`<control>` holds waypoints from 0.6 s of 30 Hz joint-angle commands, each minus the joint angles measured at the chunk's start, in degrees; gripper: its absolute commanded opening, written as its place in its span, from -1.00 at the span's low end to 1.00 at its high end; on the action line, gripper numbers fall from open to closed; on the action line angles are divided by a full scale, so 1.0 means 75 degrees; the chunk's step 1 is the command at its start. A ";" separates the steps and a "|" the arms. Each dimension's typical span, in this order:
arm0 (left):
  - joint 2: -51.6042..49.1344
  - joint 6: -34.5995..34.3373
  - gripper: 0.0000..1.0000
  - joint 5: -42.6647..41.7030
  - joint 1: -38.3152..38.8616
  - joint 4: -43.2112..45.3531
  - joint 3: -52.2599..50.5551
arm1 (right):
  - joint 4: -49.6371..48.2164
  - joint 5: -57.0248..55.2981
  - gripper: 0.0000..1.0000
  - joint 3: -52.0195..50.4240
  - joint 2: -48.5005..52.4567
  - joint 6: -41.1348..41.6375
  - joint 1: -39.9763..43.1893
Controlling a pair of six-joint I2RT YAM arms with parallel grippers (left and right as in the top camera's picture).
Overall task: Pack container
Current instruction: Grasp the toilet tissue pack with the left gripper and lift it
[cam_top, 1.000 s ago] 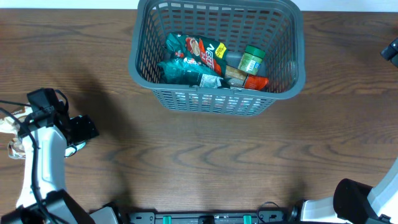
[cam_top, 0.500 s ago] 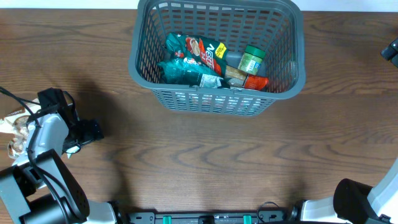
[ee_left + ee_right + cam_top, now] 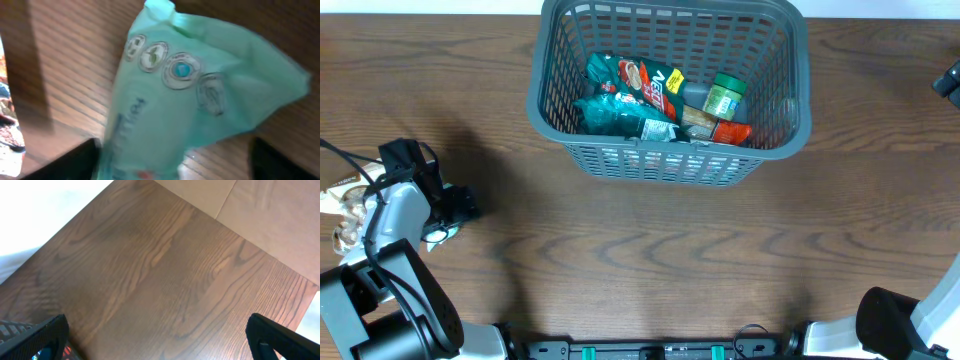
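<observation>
Item: container point(image 3: 660, 162), dark grey plastic basket, lattice-slotted walls, rolled rim
Location: far side of the counter point(image 3: 670, 250), about midway along it, well apart from both arms
Attitude: upright on its floor, open mouth facing up
Long axis: runs left to right in the overhead view, parallel to the counter's near edge; the short axis runs away from the robot
Contents: green-and-red snack bags point(image 3: 630, 95) heaped in the left half; green-topped jar point(image 3: 725, 97) and a small red-ended packet point(image 3: 732, 131) in the right half; all below the rim
Packed so far: several items in, judged a good part of the job
Left to pack: mint-green packet point(image 3: 190, 90) on the counter at the robot's left; pale packets point(image 3: 340, 205) at the counter's left edge, too small to name
Left gripper point(image 3: 172, 150): low over the mint-green packet, fingers apart on either side of it, a gap showing at one side, no clamp seen; the wrist view is blurred
Right gripper point(image 3: 156, 325): at the far right over bare counter, fingers wide apart, nothing between them
Step in hand: judged to be the pick of the mint-green packet; the carry to the container is not begun
Room: judged enough space in the container above the present load
</observation>
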State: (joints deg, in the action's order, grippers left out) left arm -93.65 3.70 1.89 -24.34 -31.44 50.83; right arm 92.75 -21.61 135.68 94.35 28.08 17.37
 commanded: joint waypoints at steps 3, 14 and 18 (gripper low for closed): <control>-0.0087 0.0105 -0.50 0.0006 -0.0047 0.0102 -0.0050 | 0.0006 -0.0058 0.99 -0.0006 -0.0006 0.0082 0.0032; 0.0058 0.0099 -0.89 -0.0455 -0.0047 0.0093 -0.0038 | 0.0006 -0.0061 0.99 -0.0006 -0.0006 0.0082 0.0032; 0.0510 0.0099 -0.89 -0.1408 -0.0047 0.0079 0.0149 | 0.0006 -0.0061 0.99 -0.0006 -0.0006 0.0082 0.0032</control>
State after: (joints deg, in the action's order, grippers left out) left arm -92.84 4.51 -2.59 -24.45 -30.76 50.83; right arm 92.75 -21.61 135.68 94.35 28.08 17.37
